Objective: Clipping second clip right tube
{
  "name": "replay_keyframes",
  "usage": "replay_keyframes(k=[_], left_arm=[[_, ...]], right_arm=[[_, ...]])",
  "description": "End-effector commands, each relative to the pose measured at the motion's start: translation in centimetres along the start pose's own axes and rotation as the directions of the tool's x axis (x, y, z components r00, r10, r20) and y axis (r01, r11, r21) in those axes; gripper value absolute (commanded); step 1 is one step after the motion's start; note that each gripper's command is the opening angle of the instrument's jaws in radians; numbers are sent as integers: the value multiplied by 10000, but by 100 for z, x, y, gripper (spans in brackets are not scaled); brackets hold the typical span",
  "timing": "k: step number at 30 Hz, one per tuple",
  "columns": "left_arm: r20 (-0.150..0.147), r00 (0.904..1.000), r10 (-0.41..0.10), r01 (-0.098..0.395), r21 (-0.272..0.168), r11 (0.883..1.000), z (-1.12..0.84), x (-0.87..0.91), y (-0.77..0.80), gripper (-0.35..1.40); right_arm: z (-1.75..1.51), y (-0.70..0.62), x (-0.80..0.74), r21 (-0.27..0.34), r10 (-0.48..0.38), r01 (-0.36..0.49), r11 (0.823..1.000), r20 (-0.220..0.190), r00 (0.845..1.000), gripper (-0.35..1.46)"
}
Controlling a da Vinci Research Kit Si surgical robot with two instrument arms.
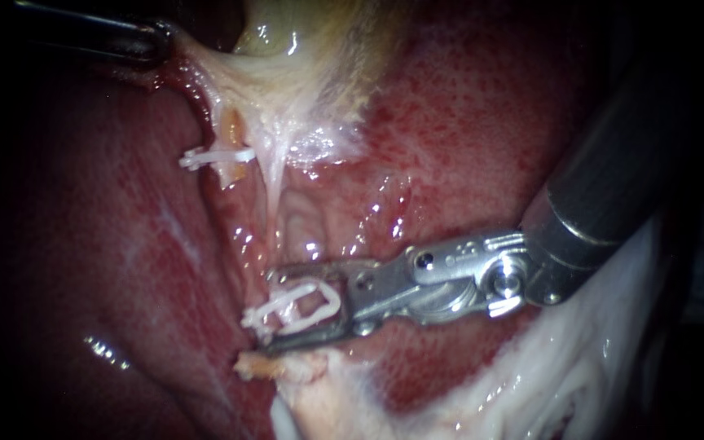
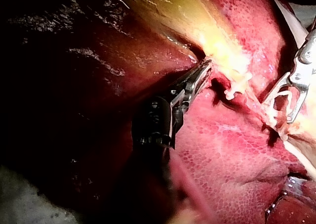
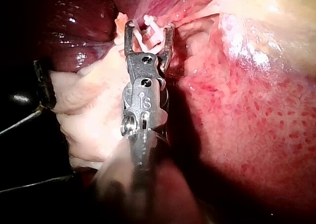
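Note:
My right instrument comes in from the right; its two metal jaws stand apart with a white clip held between them, touching both. The jaws straddle the lower end of a thin pale tube. The clip's end sits just beyond the jaw tips. Another clip crosses a yellowish tube further up. At upper left my left instrument is shut on the pale edge of the gallbladder, holding it taut. The right wrist view shows the clip between my right instrument's jaws.
Red, speckled liver surrounds the tubes on both sides. Pale whitish tissue lies under the right instrument's shaft and along the lower edge. In the left wrist view my left instrument grips the gallbladder's edge, well to the left of the right instrument.

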Motion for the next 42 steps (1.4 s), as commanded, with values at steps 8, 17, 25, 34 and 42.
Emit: replay_keyframes(k=[8,17,25,34,42], left_arm=[[-1,10000,-2,2,0,10000,0,0,0,-35],[-1,10000,-3,3,1,10000,0,0,0,-35],[-2,10000,-3,3,2,10000,0,0,0,-35],[-2,10000,-2,2,3,10000,0,0,0,-35],[-3,10000,-3,3,7,10000,1,0,0,-35]], right_arm=[[-12,-5,4,62,78,-78,10000,-46,10000,48],[-46,-10,14,121,512,-510,9986,-173,9985,47],[-67,-6,20,86,995,-993,9950,-231,9948,47],[-74,10,10,35,1708,-1708,9853,-143,9852,47],[-64,23,5,-37,2277,-2278,9737,-138,9736,47]])
